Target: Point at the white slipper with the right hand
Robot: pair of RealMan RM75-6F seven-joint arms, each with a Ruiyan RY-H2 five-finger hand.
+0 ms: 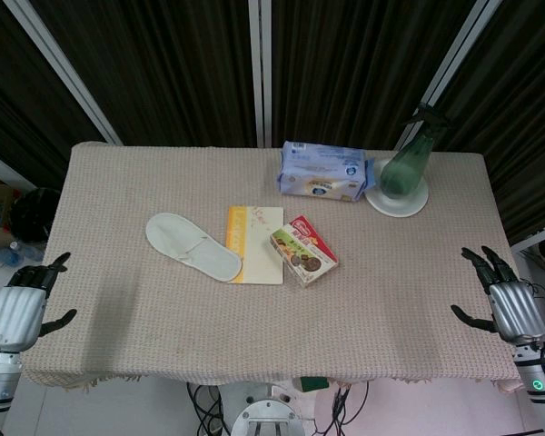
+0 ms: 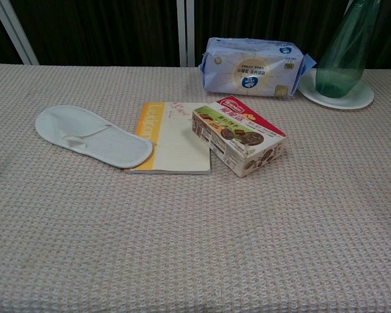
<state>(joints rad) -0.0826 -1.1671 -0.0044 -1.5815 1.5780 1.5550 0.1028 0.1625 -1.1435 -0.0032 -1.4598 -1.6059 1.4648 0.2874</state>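
Right hand (image 1: 507,300) hung off the table's (image 1: 418,318) right edge near the front corner, fingers spread, nothing in it. Left hand (image 1: 23,300) mirrored it off the left edge, also released and empty. Neither showed in the chest view, so both sat outside the work area; looked like a parked start pose, pointing not yet begun.

White slipper (image 1: 193,245) lay flat, left of the table's centre, running diagonally with its rounded end toward the back-left. The end nearer the front overlapped the left edge of the yellow-spined notebook (image 1: 259,243); in the chest view the slipper (image 2: 91,135) sat on top of the notebook's (image 2: 176,140) corner, touching. Snack box (image 1: 303,255) rested against the notebook's right side, tilted, partly on it.

Back edge, right of centre: tissue pack (image 1: 322,171), and just beside it toward the back-right corner a green spray bottle (image 1: 407,159) standing on a white plate (image 1: 397,202), probably there to catch drips.

Judgement: the target was on the far side of centre from the right hand, so the arm would need a long cross-table reach over or in front of the snack box. Risk was clipping the box or pointing ambiguously at the notebook, given the overlap. Aiming at the slipper's back-left half would keep it unambiguous.
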